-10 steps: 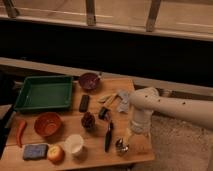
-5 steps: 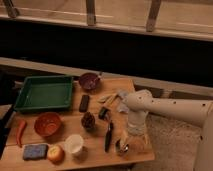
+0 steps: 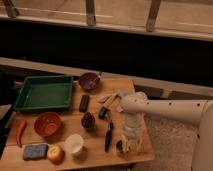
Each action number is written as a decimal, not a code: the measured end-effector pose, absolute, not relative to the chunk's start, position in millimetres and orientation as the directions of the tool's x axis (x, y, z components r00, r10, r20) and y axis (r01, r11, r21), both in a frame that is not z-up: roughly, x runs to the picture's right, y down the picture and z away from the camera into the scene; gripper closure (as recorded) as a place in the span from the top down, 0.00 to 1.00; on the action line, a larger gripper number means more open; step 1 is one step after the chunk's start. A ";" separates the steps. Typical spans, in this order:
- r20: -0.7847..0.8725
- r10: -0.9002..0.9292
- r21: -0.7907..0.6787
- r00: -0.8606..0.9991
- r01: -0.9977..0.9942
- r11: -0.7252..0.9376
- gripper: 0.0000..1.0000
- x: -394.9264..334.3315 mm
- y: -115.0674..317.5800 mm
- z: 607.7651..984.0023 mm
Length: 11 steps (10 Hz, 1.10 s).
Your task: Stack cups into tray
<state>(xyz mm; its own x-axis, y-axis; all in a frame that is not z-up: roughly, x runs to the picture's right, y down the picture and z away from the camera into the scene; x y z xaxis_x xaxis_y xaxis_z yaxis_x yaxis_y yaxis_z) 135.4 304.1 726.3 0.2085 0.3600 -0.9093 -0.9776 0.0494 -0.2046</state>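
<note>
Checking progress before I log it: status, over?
Gripper down at silver cup, table's edge. White cup, maroon cup on table; tray bare. Dark utensil beside silver cup.

Single view, mounted high on the near side of the table (image 3: 70, 121), tilted down, facing the far railing (image 3: 90, 19). Mid range: the whole tabletop fits. Tray (image 3: 44, 93) sits at frame left, at the table's far edge. Gripper (image 3: 128, 145) is well right of the tray, nearer the camera, with the arm (image 3: 170, 110) entering from the right.
</note>
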 end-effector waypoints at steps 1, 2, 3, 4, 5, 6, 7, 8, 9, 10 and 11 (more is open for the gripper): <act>-0.906 0.360 -0.216 0.221 -0.975 0.053 0.24 133.4 304.1 725.2; -0.900 0.366 -0.230 0.235 -0.972 0.057 0.12 130.7 301.4 723.2; -0.896 0.371 -0.239 0.243 -0.969 0.059 0.06 128.7 298.7 721.6; -0.888 0.381 -0.254 0.259 -0.965 0.065 0.01 124.1 292.8 719.1; -0.878 0.391 -0.268 0.276 -0.960 0.074 0.00 119.0 286.9 716.6; -0.863 0.408 -0.288 0.299 -0.953 0.091 0.00 109.0 275.5 711.8; -0.851 0.417 -0.303 0.319 -0.947 0.105 0.00 99.8 267.3 708.4; -0.832 0.429 -0.328 0.352 -0.936 0.130 0.00 83.5 254.6 703.3; -0.806 0.442 -0.358 0.393 -0.919 0.162 0.00 63.9 238.9 695.2; -0.783 0.454 -0.382 0.426 -0.904 0.191 0.00 48.2 226.4 687.7; -0.759 0.462 -0.404 0.458 -0.889 0.218 0.00 33.6 216.6 680.7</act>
<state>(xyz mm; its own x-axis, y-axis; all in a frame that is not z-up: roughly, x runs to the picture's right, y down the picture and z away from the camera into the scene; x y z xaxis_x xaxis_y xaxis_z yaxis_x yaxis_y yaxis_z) 33.6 216.6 680.7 0.4584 0.4620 -0.7592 -0.8885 0.2179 -0.4039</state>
